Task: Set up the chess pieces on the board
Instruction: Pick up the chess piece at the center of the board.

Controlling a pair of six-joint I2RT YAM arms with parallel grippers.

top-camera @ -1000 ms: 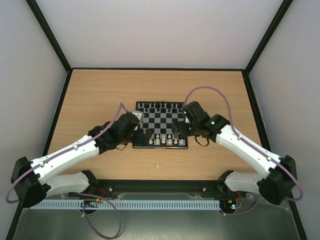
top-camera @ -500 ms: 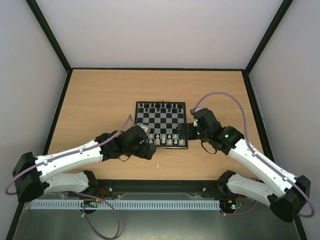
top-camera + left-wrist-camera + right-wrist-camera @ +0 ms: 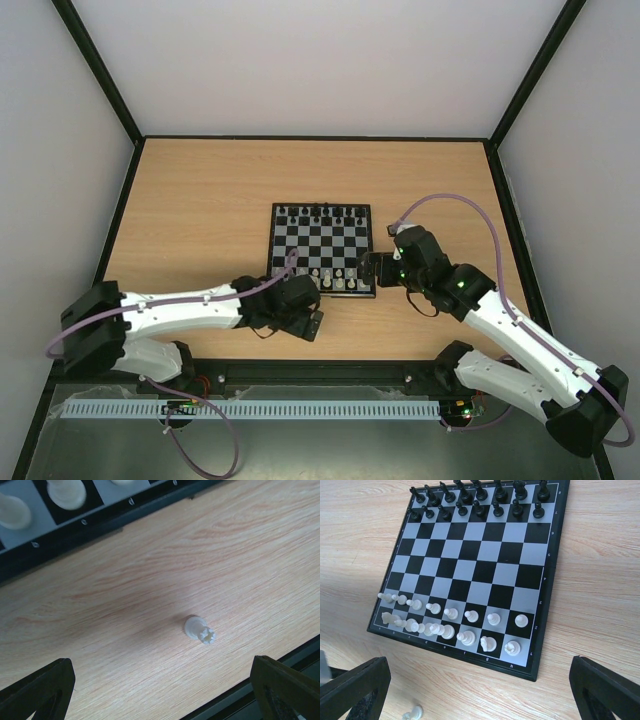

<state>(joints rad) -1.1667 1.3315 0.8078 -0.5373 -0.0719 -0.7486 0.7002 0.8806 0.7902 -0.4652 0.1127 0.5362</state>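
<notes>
Your board (image 3: 470, 570) sits on the bench (image 3: 600, 580), black pieces (image 3: 479, 507) and white pieces (image 3: 471, 615) lined up in their rows, so you look nearly done. One white straggler (image 3: 200, 630) stands upright just off the near edge, between your wide, empty left jaws; right jaws are wide and empty too.

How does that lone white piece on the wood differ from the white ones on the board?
The lone piece stands upright on the wooden table, off the board; the white pieces stand on its squares. It is alone; they form two rows. Both are the same pale cream.
</notes>
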